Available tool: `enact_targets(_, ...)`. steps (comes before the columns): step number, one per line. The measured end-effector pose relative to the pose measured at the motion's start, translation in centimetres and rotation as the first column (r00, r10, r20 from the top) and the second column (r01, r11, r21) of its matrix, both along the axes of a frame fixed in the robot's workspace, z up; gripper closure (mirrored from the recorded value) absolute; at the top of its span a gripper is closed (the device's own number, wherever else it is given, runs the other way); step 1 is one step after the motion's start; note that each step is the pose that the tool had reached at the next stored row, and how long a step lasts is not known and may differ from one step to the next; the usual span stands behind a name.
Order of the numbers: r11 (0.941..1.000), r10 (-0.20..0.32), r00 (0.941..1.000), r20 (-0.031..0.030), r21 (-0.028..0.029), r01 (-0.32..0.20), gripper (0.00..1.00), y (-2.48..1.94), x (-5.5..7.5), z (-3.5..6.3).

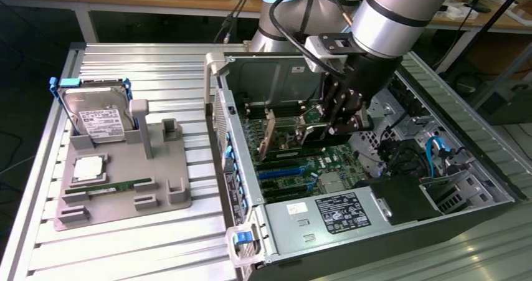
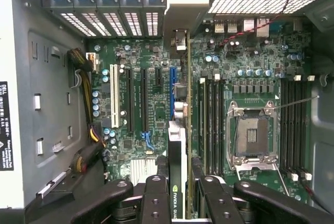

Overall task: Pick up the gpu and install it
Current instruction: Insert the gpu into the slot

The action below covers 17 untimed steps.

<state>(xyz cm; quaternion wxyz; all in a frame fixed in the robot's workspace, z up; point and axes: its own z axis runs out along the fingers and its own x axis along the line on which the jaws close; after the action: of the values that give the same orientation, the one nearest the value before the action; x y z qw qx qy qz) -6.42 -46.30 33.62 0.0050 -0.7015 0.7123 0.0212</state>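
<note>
The pincer (image 2: 181,182) is partly closed, clamped on the gpu (image 2: 177,151). As I judge it, the risk is misalignment. If the card's edge comes down off the blue slot (image 2: 173,91) ahead of the pincer, it could jam against the memory slots (image 2: 209,125) just beside, or its bracket could catch the computer case (image 1: 432,237). The gpu stands edge-on between the pincer's fingers, just above the motherboard (image 2: 135,145).

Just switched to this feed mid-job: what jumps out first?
The gripper, down inside the open computer case, clamps the gpu edge-on above the expansion slots. Nearby on the board sits a bare CPU socket. At the exterior view's left, a gray fixture holds a hard drive and memory stick.
</note>
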Motion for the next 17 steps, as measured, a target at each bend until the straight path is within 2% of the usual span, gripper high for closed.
enact_targets(6,1.0000,0.000,1.0000,-0.0001,0.0000,0.000,0.73,0.00,0.0,-0.07)
enact_targets(13,1.0000,0.000,1.0000,0.0000,0.0001,0.000,0.73,0.00,0.0,-1.05)
enact_targets(17,1.0000,0.000,1.0000,0.0000,0.0006,0.000,0.73,-0.01,-0.5,-1.54)
